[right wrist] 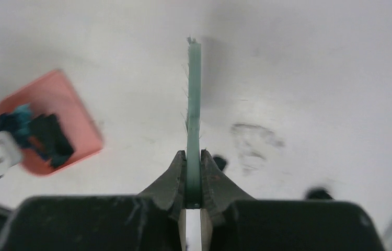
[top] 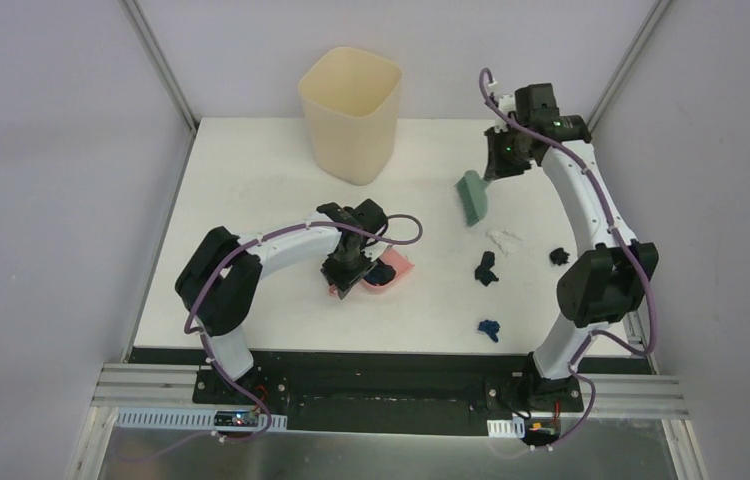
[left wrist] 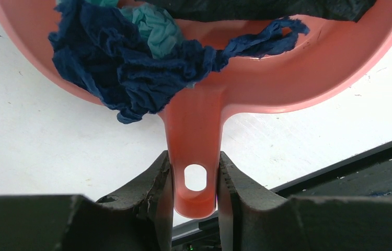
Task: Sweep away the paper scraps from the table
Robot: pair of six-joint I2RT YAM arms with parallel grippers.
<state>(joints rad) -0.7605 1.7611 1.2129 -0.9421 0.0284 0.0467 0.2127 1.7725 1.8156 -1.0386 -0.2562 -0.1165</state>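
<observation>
Left fingers (left wrist: pixel 158 184) clamp dustpan handle (left wrist: pixel 193 130) | right fingers (right wrist: pixel 174 180) clamp brush (right wrist: pixel 193 104)

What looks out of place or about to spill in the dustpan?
A dark blue paper wad hangs over the rim of the pink dustpan beside its handle, partly outside the pan; it looks likely to drop out.

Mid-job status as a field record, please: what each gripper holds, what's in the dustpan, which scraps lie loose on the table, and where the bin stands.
left gripper: shut on the pink dustpan handle
right gripper: shut on the green brush, far right of the table
in dustpan: dark blue wad, teal wad, black wad
loose on table: white scrap, dark blue scrap, black scrap, another dark blue scrap
cream bin: upright, far middle of table
</observation>
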